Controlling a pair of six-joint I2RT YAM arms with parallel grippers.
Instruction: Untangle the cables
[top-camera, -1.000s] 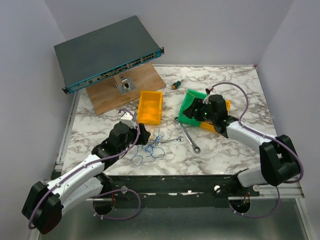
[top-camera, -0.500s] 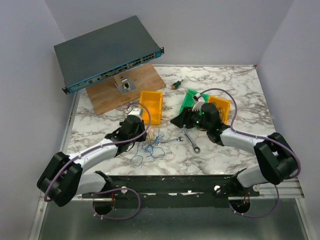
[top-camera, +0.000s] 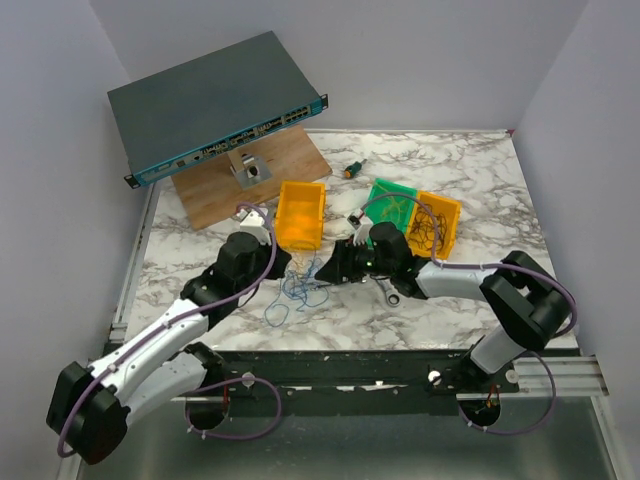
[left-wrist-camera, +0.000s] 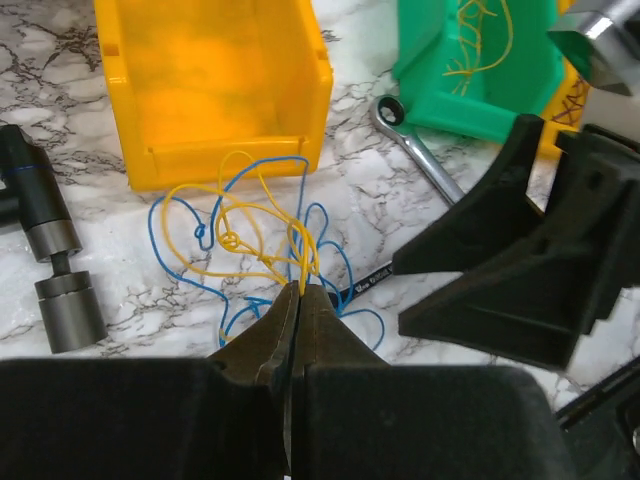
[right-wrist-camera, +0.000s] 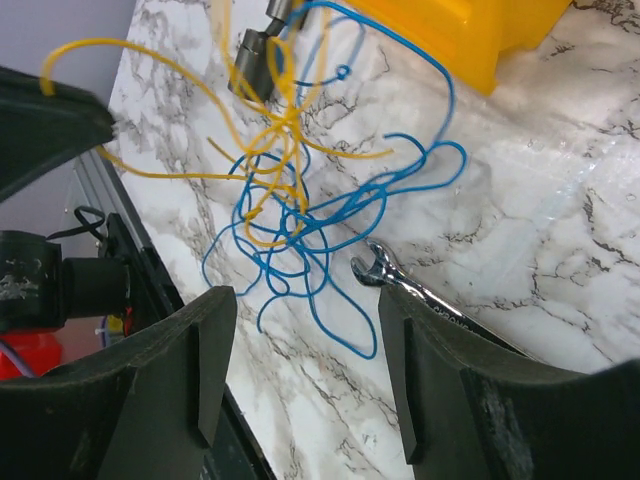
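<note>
**Top view, left to right.** A switch (top-camera: 215, 105) leaned on a board (top-camera: 262, 178) at the far left of the table (top-camera: 470, 170). In front of them the left arm reached toward the centre. A yellow bin (top-camera: 301, 213) stood just beyond its wrist. The cables (top-camera: 297, 289), a loose tangle of blue and yellow strands, lay on the marble just in front of that bin, between the two grippers. Right of the tangle were a wrench (top-camera: 390, 292), a green bin (top-camera: 392, 200) and a second yellow bin (top-camera: 438, 222), both bins holding thin wires.

**Left wrist view.** The left gripper (left-wrist-camera: 297, 292) was closed, its jaws pressed together on several yellow strands of the cables (left-wrist-camera: 240, 240). The blue loops spread around the pinch point on the table. A dark cylinder (left-wrist-camera: 48, 255) lay at the left. The right gripper (left-wrist-camera: 500, 270) stood close by at the right.

**Right wrist view.** The right gripper (right-wrist-camera: 305, 300) stood with its fingers (right-wrist-camera: 205, 370) apart and nothing between them. The tangle (right-wrist-camera: 300, 215) lay just ahead of them. The open end of a smaller wrench (right-wrist-camera: 400, 285) lay beside the blue loops.
</note>
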